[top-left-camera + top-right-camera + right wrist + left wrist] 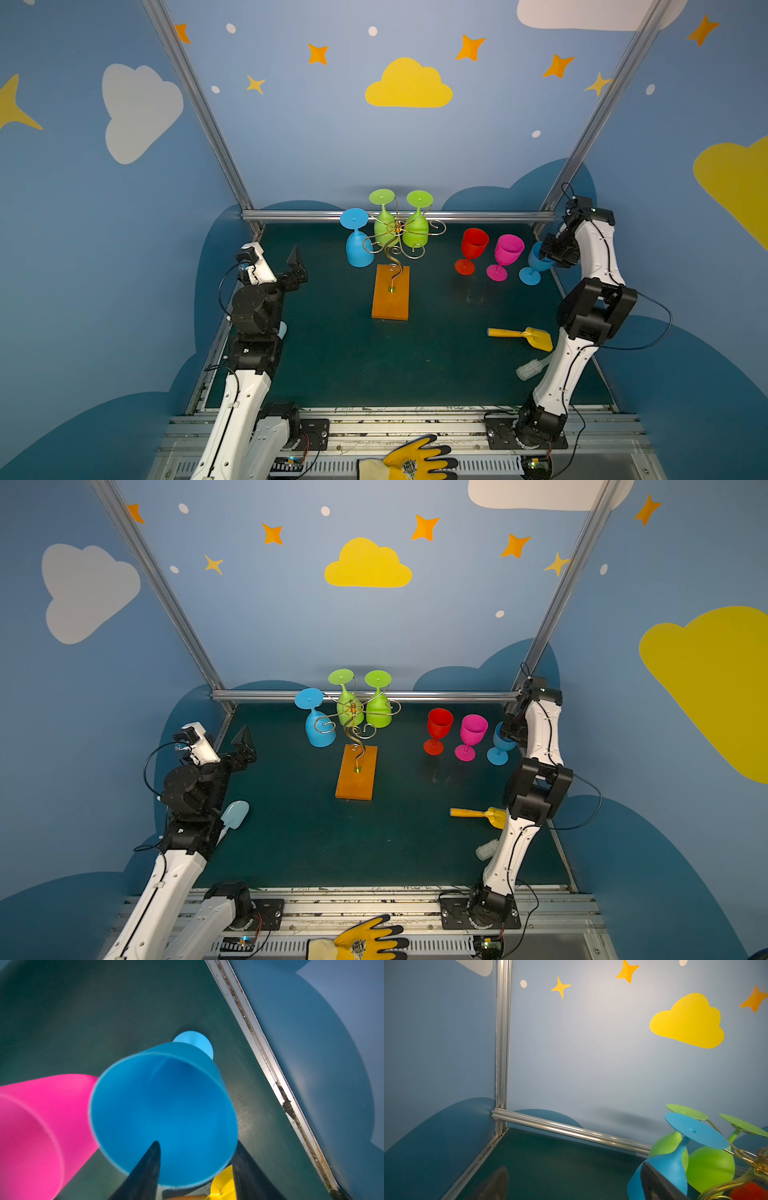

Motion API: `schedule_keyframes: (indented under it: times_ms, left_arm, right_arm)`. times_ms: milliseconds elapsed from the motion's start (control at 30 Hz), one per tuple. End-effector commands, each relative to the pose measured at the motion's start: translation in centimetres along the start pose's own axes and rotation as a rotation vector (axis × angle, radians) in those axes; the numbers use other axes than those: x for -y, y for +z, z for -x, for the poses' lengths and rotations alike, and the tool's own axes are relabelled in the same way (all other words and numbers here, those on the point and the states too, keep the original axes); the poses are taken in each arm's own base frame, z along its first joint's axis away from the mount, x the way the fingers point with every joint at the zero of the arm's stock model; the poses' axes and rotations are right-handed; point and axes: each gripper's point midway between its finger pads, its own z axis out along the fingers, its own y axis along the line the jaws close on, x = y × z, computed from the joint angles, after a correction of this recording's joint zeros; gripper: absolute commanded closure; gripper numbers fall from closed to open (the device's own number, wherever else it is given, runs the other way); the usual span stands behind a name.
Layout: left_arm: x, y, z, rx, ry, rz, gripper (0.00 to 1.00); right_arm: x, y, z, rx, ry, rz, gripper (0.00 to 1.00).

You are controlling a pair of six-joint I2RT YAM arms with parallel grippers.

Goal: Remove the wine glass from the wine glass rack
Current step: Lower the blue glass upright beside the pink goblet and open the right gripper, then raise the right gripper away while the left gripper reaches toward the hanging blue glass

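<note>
now three glasses (358, 249) hang on the rack (390, 299), three stand; left gripper (300, 266) and right gripper (197, 1145) released.

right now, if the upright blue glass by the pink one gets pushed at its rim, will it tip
Probably tips: the upright blue glass has a wide bowl over a small foot. It would likely knock the pink glass standing close beside it. Matte, opaque colour suggests plastic, so probably light and not brittle.

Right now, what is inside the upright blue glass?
In the blue glass, only one finger of the right gripper, otherwise empty. That finger covers part of the near wall.
</note>
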Motion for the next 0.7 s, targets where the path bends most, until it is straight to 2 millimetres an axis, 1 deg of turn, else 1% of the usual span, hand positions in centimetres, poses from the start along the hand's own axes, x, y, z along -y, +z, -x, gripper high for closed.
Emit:
schedule_keyframes:
  times_ms: [0, 167, 333, 433, 567, 667]
  left_arm:
    - [-0.3, 0.0, 0.0, -0.004, 0.008, 0.011, 0.02]
    - [-0.3, -0.1, 0.1, -0.002, 0.006, 0.014, 0.02]
    - [-0.3, 0.0, 0.0, -0.006, 0.004, 0.017, 0.02]
    - [-0.4, 0.0, -0.1, -0.009, -0.001, 0.019, 0.03]
    - [-0.4, 0.0, -0.1, -0.021, -0.005, 0.022, 0.03]
    - [0.1, 0.2, -0.3, -0.058, -0.01, 0.003, 0.03]
  right_arm:
    - [0.0, -4.9, 1.0, 0.11, 0.023, 0.043, 0.4]
    - [0.9, -7.2, 1.3, 0.172, 0.055, 0.057, 0.37]
    - [0.8, -8.7, 0.8, 0.215, 0.054, 0.102, 0.37]
    - [-0.1, -9.6, 0.0, 0.228, 0.069, 0.163, 0.38]
    - [-1.6, -11.7, -1.5, 0.256, 0.099, 0.263, 0.39]
    - [-3.9, -14.0, -3.2, 0.343, 0.008, 0.334, 0.39]
